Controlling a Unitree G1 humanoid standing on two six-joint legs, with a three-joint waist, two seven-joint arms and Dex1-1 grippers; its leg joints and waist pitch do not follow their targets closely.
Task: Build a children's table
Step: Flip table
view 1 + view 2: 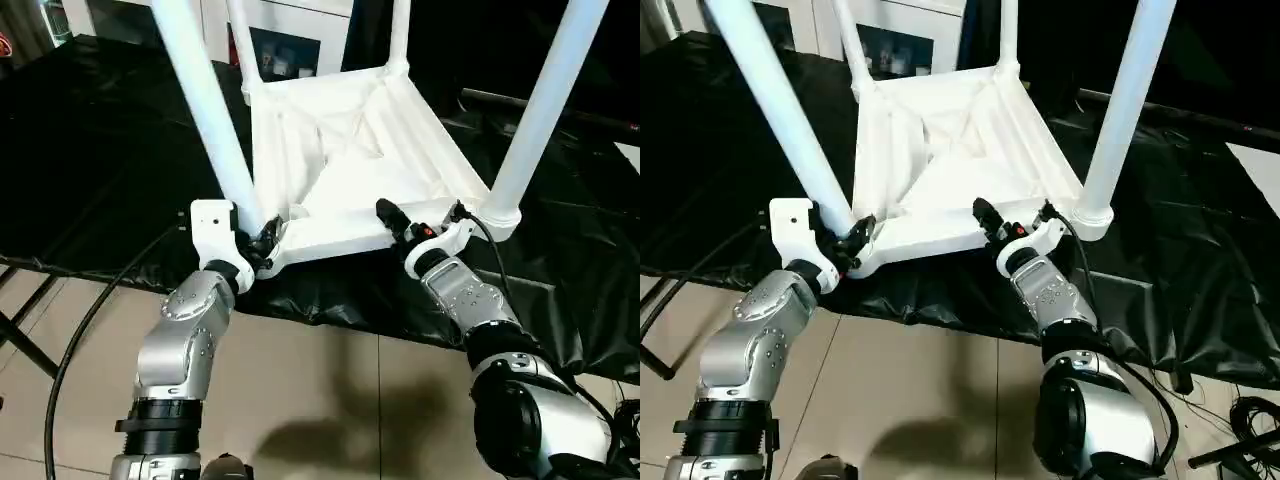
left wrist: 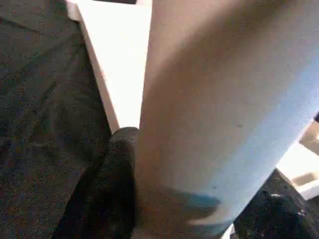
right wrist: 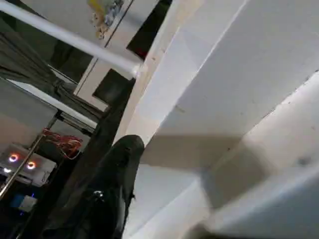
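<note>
I'm steadying the upturned children's table [image 1: 340, 160] on the black tabletop [image 1: 90, 150], left gripper [image 1: 262, 243] fingers clamped on the near leg [image 1: 215, 120], right gripper [image 1: 400, 222] fingers gripping its rim, likely readying to flip it.

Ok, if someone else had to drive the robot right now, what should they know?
Left gripper: shut on the near-left leg, low by its corner socket.
Right gripper: at the near edge of the top; one finger lies against the white plastic, grip unclear.
Table: upside down on the black work table, all four legs standing up in their sockets.
Done: legs are in.
Left: probably check the legs are tight, then flip the table upright.
</note>
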